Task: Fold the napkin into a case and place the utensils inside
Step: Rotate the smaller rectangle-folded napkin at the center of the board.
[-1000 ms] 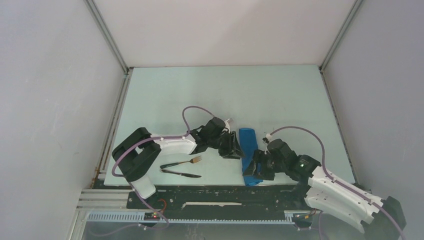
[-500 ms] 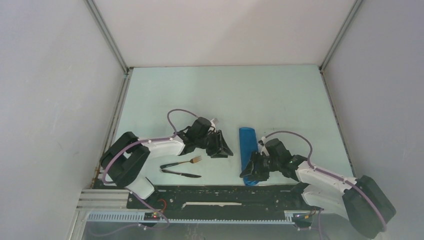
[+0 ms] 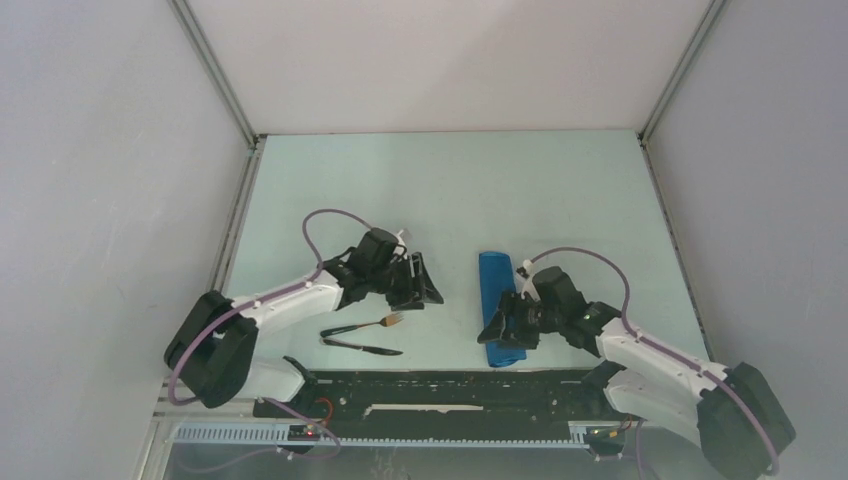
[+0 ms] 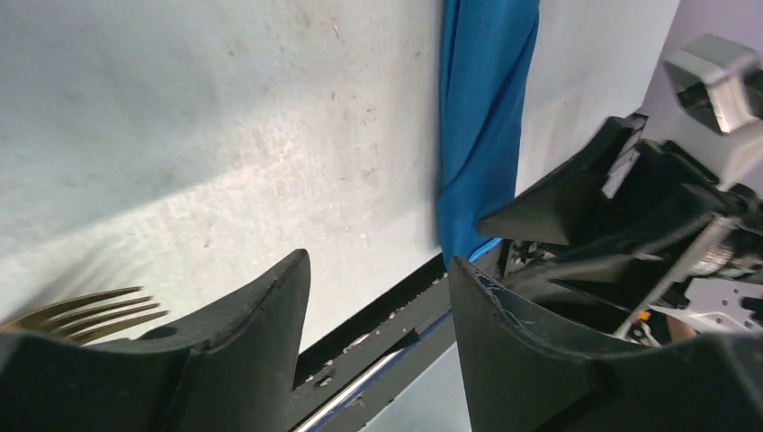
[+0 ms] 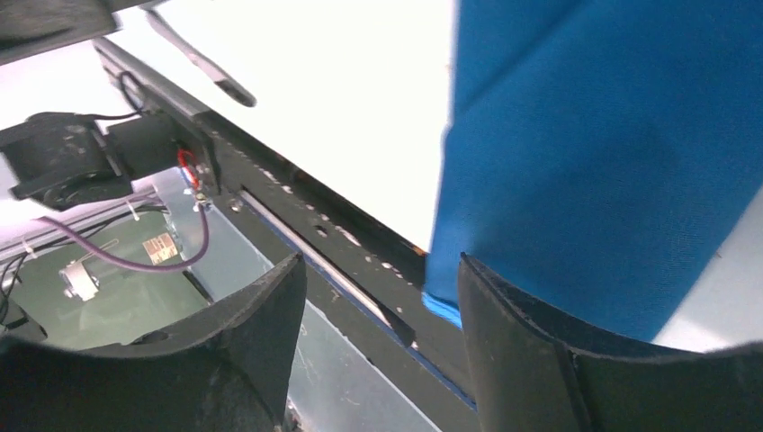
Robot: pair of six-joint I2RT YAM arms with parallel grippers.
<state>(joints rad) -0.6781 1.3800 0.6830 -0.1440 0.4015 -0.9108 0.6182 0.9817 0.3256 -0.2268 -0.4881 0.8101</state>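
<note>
- While both arms reached out over it, the pale counter (image 3: 450,180) carried the cloth and the utensils on its near half.
- Folded into a narrow long strip, the bright blue napkin, now the case (image 3: 493,275), lay between the two hands, running away from the arm bases; its near end sat just beyond the right hand's fingertips and reached the counter's front edge.
- From the left wrist, the case (image 4: 486,108) showed well off to the right of the left hand, apart from it.
- From the right wrist, the case (image 5: 612,162) filled the space ahead and to the right of the fingers, with a fold line crossing its top layer.
- Above the near end of the case, the right hand (image 3: 505,325) stood released, its fingers spread apart (image 5: 382,270) and gripping nothing; whether a fingertip touched the cloth could not be told.
- Left of the case, the left hand (image 3: 420,285) was also released, its fingers parted (image 4: 378,270) over bare counter with nothing between them.
- Behind the left hand, toward the bases, the dark knife (image 3: 362,346) lay flat.
- Just behind the left hand, the fork (image 3: 385,322) lay beside the knife, its tines (image 4: 90,310) peeking past the left finger.
</note>
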